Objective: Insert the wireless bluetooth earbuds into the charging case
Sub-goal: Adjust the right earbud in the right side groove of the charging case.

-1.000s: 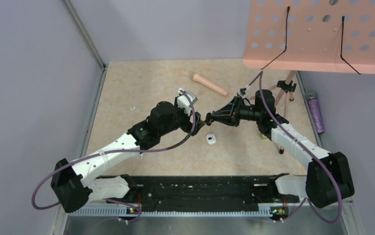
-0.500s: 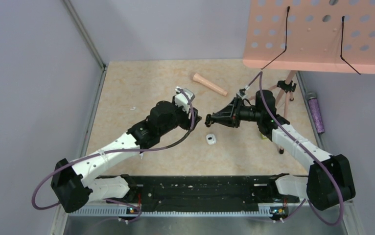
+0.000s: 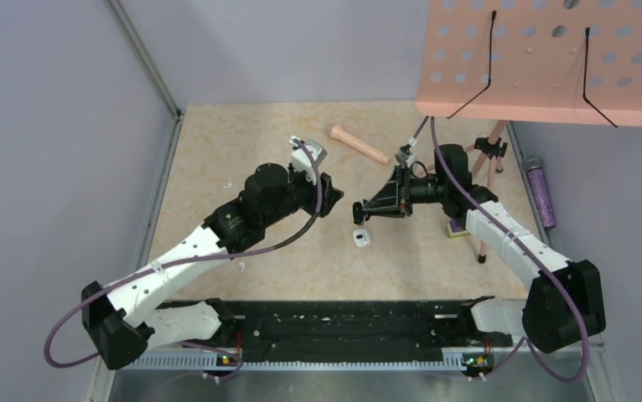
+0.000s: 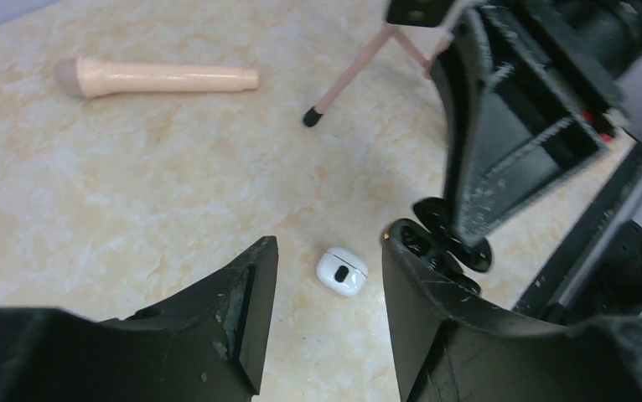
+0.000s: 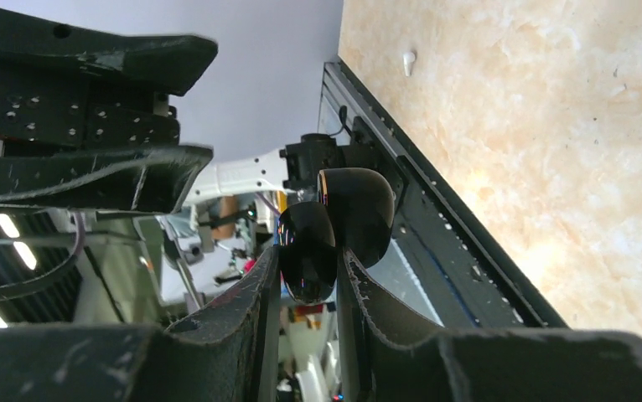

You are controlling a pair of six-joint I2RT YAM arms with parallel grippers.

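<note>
My right gripper (image 3: 358,211) (image 5: 309,268) is shut on a glossy black charging case (image 5: 334,218) (image 4: 452,247), which it holds in the air with its two halves apart. My left gripper (image 3: 331,201) (image 4: 328,251) hovers just left of it, open, with nothing between its fingers. Below both, a small white rounded pod (image 3: 361,238) (image 4: 342,270) with a black oval mark lies on the table. Two tiny white earbuds lie far to the left: one earbud (image 3: 241,266) (image 5: 408,59) near the front rail, the other earbud (image 3: 228,185) near the left wall.
A peach cylinder (image 3: 359,144) (image 4: 158,78) lies at the back. A pink perforated board (image 3: 544,59) on tripod legs (image 3: 485,167) (image 4: 351,71) stands at the right. A purple tube (image 3: 541,193) lies beyond the right edge. A black rail (image 3: 343,322) runs along the front.
My left gripper has risen a little, and its jaws have narrowed. The right wrist has rolled slightly, still holding the black case.
</note>
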